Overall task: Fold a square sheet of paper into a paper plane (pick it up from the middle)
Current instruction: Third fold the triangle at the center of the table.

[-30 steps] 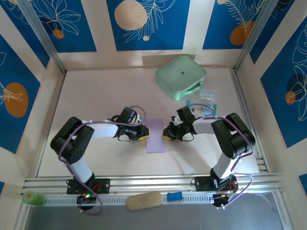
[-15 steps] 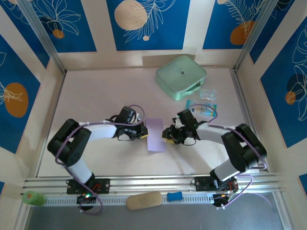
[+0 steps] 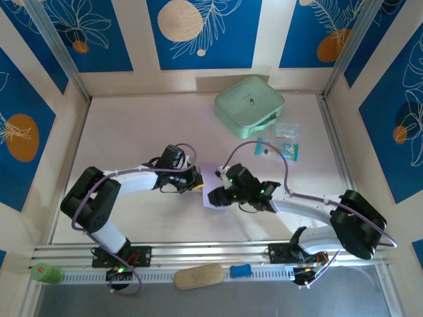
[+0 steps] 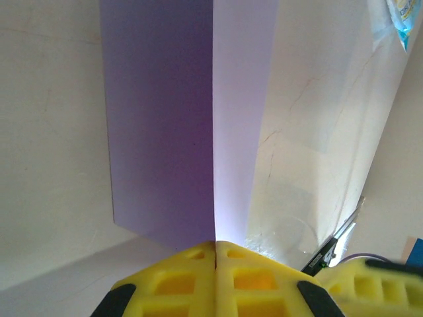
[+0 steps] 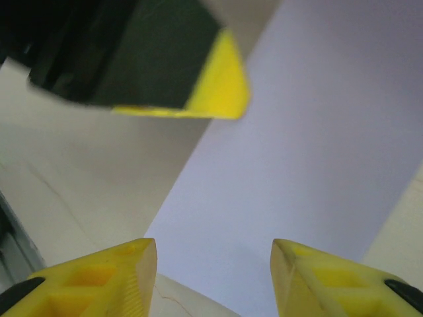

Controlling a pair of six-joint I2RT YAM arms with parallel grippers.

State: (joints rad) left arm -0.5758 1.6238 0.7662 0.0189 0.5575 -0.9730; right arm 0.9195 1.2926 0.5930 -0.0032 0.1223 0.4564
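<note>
Pale tabletop (image 3: 132, 125): left jaws tight on the square sheet of paper (image 4: 162, 132), right jaws apart.

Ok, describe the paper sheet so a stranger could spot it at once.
On the pale table, look midway, where the left gripper and right gripper meet. The paper sits between them, its edge pinched by the left one. It is the lone lavender sheet; the case is mint green and the packets blue.

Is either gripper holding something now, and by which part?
The left gripper is shut on the square sheet of paper, pinching the end of its centre fold. The right gripper is open near the sheet and grips nothing.
</note>
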